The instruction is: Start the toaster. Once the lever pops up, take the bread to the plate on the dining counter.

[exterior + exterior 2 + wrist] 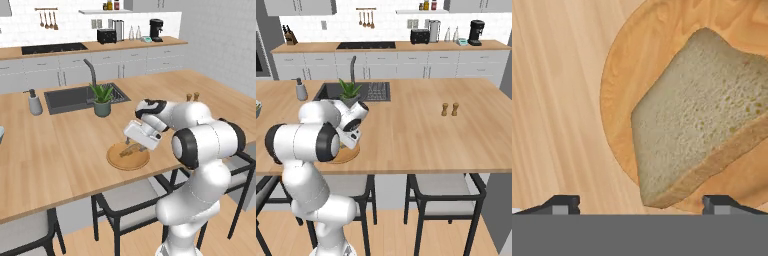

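Note:
The bread (pixel 697 115), a light tan slice with a darker crust, lies on the round wooden plate (pixel 619 75). That plate (pixel 116 159) sits near the front edge of the dining counter (pixel 60 135). My gripper (pixel 641 202) hovers just above the slice, open, its two fingertips spread wide and holding nothing. From the left base view the gripper (pixel 134 145) points down at the bread (pixel 131 149). In the right base view my arm hides most of the plate (pixel 348 156). The black toaster (pixel 106 35) stands far off on the wall counter.
A potted plant (pixel 102 97) and the dark sink (pixel 75 97) with its faucet lie behind the plate. A soap dispenser (pixel 34 103) stands left of the sink. Two small shakers (pixel 450 109) stand to the right. Chairs (pixel 125 200) tuck under the counter's front edge.

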